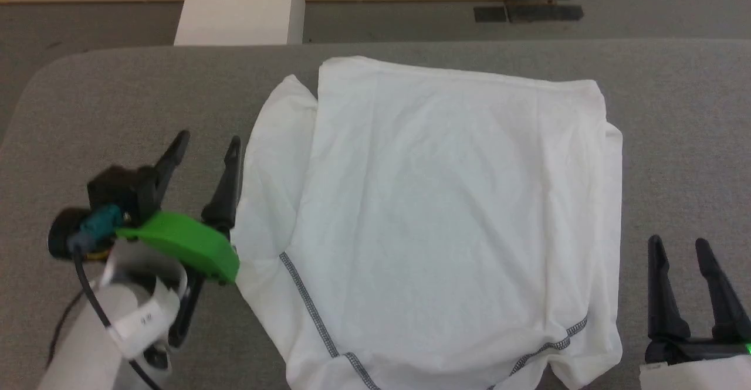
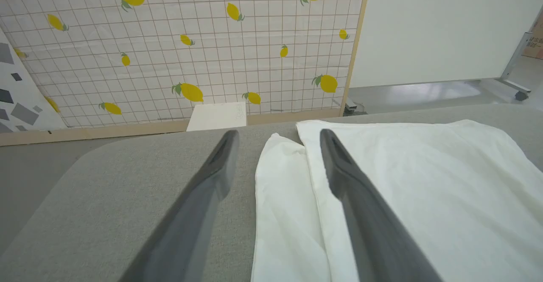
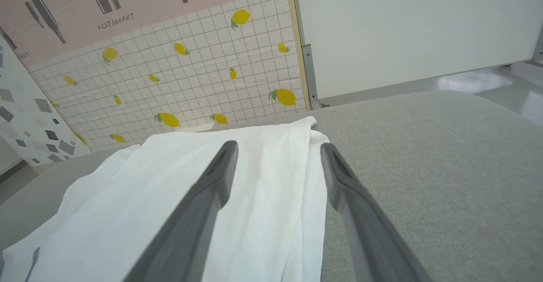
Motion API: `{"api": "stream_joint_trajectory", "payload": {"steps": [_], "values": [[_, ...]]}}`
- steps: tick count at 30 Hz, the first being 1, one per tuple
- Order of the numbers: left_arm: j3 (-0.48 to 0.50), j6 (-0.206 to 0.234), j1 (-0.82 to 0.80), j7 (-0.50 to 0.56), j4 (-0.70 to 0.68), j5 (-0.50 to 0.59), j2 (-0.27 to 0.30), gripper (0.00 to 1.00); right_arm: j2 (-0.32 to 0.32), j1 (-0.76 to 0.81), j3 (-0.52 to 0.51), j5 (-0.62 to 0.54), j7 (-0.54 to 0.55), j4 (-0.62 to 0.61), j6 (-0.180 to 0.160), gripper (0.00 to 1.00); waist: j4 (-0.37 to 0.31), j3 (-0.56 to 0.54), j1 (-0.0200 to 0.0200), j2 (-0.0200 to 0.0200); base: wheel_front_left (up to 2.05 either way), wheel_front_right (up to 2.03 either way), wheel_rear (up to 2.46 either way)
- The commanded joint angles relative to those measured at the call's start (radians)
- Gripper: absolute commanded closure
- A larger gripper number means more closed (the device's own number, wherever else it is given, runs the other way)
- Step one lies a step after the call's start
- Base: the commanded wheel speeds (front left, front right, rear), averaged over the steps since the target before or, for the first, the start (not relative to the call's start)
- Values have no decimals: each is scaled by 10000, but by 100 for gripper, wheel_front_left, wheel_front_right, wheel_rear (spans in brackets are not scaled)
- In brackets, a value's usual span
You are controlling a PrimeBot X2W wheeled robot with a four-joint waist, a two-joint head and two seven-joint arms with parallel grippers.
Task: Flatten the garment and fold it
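The white garment lies on the grey table, folded into a rough rectangle with dark seam stitching along its near part. A narrower layer sticks out on its left side. My left gripper hangs open just left of that left edge, nothing between its fingers. In the left wrist view the garment spreads to the right, and the left gripper spans its left edge from above. My right gripper stands open at the lower right, beside the garment's right edge. In the right wrist view the right gripper points along the garment.
A rigid white box stands on the floor beyond the table's far edge. A tiled panel with lemons and a white wall close the room behind. Bare grey tabletop lies left and right of the garment.
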Motion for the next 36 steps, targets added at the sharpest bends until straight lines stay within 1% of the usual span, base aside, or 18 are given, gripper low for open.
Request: {"api": "stream_joint_trajectory", "payload": {"steps": [1,4,8,12,16,21,25,36], "values": [[55,-172,-681,473,-5,-193,156,0,14,-300,31,44,-65,-162,-15,0,-8,1003,0,0,0,0,0],[56,-593,-2120,1810,323,-541,555,0,14,-629,130,46,-67,-448,-15,0,-57,1606,0,0,0,0,0],[152,-1082,-3847,3001,1068,-952,963,0,14,-992,304,54,0,-715,-15,0,-206,2350,0,0,0,0,0],[145,-1351,-5200,3889,1918,-1284,1096,0,14,-1259,407,44,77,-891,-15,0,-354,3044,0,0,0,0,0],[-111,-1552,-6084,4696,2719,-1335,1256,0,14,-1468,465,51,57,-993,-15,0,-519,3560,0,0,0,0,0],[-396,-1737,-6710,5432,3367,-1437,1394,0,14,-1584,454,26,78,-1141,-15,0,-686,3992,0,0,0,0,0],[-508,-1823,-6913,5820,3674,-1710,1341,0,14,-1653,384,13,92,-1161,-15,0,-751,4208,0,0,0,0,0],[-749,-1738,-6855,6729,4080,-2087,1263,0,14,-1753,328,-30,222,-1281,-15,0,-790,4607,0,0,0,0,0]]}}
